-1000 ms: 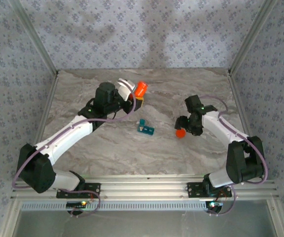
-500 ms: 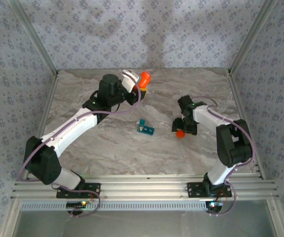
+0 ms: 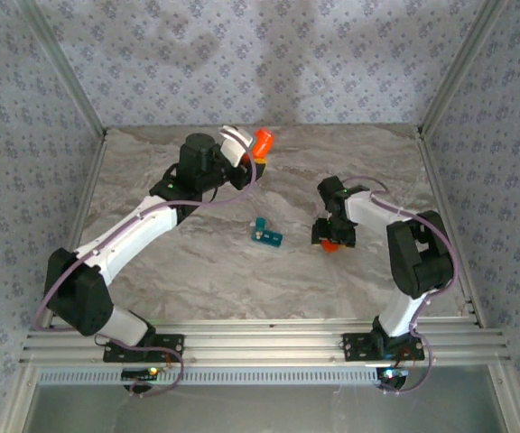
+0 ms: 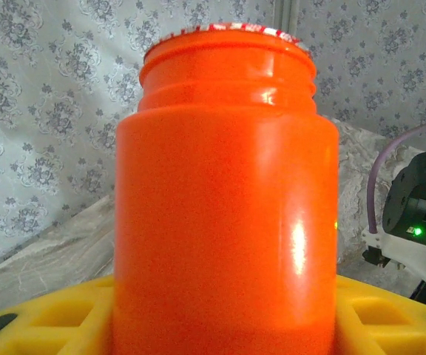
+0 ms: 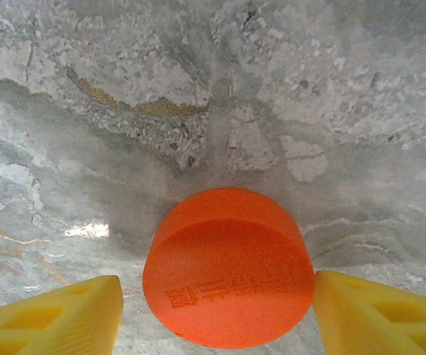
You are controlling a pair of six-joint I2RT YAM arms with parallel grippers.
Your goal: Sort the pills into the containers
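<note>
The teal pill box (image 3: pixel 267 235) lies near the middle of the counter (image 3: pixel 197 275), between the two arms and touching neither. It is well apart from the left pincer (image 3: pixel 259 155), which hangs above the far part of the counter, pinching an orange bottle (image 3: pixel 263 140). In the left wrist view the left pincer (image 4: pixel 226 329) has the bottle (image 4: pixel 226 200) upright, its mouth uncapped. The right pincer (image 3: pixel 331 240) is just right of the pill box, low over an orange cap (image 3: pixel 331 244). In its wrist view the right pincer (image 5: pixel 217 314) is spread around the cap (image 5: pixel 228 270), its yellow fingers (image 5: pixel 46 314) on either side, with a strip of counter showing beside one of them.
</note>
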